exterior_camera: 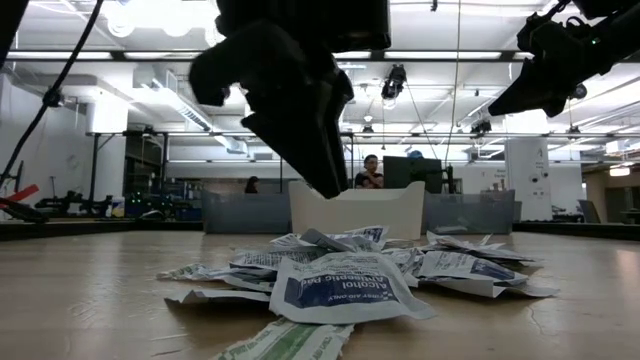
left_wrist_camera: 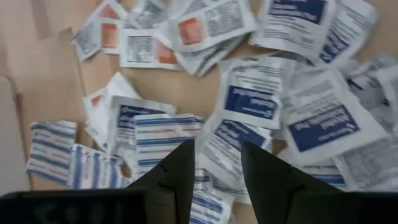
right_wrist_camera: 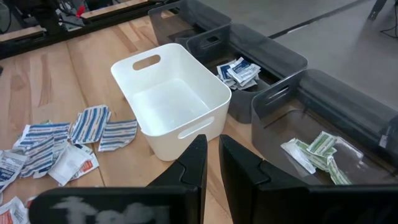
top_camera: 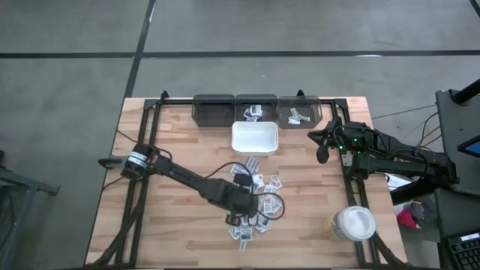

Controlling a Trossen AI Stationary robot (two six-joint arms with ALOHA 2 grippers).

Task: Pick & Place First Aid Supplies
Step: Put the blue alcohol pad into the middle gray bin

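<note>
A pile of small flat packets, white with blue, blue-striped or red print, lies overlapping on the wooden table, near of the white tray. My left gripper hangs open just above the pile, fingers pointing down over blue-printed packets, clear of them in the low view. My right gripper is nearly shut and waits raised, right of the tray, near the far right bin.
Three dark bins line the far edge; the left one holds nothing I can see, the middle one holds blue-printed packets, and the right one greenish strips. A round white-lidded jar stands at the near right. Bare wood lies left of the pile.
</note>
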